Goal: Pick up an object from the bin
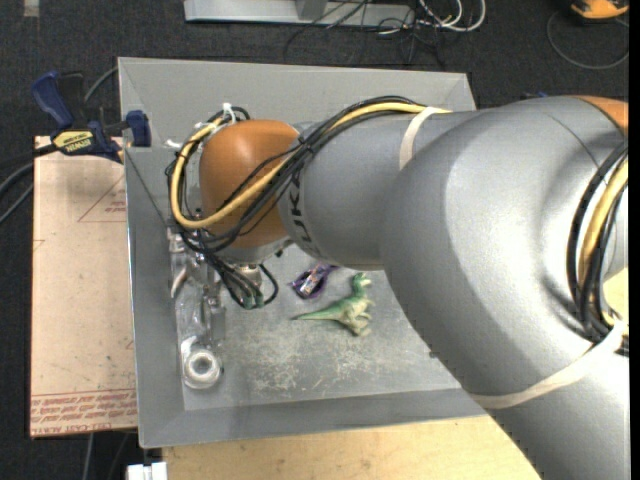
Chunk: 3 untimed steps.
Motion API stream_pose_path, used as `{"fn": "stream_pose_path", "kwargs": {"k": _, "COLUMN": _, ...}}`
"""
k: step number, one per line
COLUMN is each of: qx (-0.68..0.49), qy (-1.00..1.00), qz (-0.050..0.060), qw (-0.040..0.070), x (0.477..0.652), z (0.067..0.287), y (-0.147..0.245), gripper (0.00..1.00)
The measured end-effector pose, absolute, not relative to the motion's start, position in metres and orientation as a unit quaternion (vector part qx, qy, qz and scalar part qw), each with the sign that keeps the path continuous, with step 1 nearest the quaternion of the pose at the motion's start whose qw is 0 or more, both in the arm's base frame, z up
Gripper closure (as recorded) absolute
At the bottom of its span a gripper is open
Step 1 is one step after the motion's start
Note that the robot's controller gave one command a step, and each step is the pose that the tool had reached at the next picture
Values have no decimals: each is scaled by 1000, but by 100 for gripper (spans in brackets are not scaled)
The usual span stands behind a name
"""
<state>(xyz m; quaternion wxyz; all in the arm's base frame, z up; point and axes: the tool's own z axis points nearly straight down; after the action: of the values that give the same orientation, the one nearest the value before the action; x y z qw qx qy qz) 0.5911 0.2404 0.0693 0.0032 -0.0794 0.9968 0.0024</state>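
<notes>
My gripper [197, 273] hangs below the orange wrist cover, near the bin's left wall. Directly under it lies a clear, silvery long thing [199, 356] that ends in a ring toward the front left corner. Whether the gripper touches it is not visible. A small green toy dinosaur [348, 312] lies on the bin floor to the right of the gripper, well apart from it. Just above the dinosaur sits a small purple and white wrapped thing [312, 282], partly hidden under the arm.
The thick grey arm with its yellow and black cables covers the bin's right and back parts. Bare bin floor shows along the front, between the ringed thing and the dinosaur.
</notes>
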Motion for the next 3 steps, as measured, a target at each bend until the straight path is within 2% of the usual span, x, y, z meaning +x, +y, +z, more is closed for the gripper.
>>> {"fn": "stream_pose_path", "kwargs": {"k": 1, "qx": -208, "qy": 978, "qz": 3, "qw": 0, "x": 605, "z": 69, "y": 222, "gripper": 100}}
{"fn": "stream_pose_path", "kwargs": {"k": 3, "qx": -208, "qy": 978, "qz": 3, "qw": -2, "x": 603, "z": 72, "y": 222, "gripper": 100}}
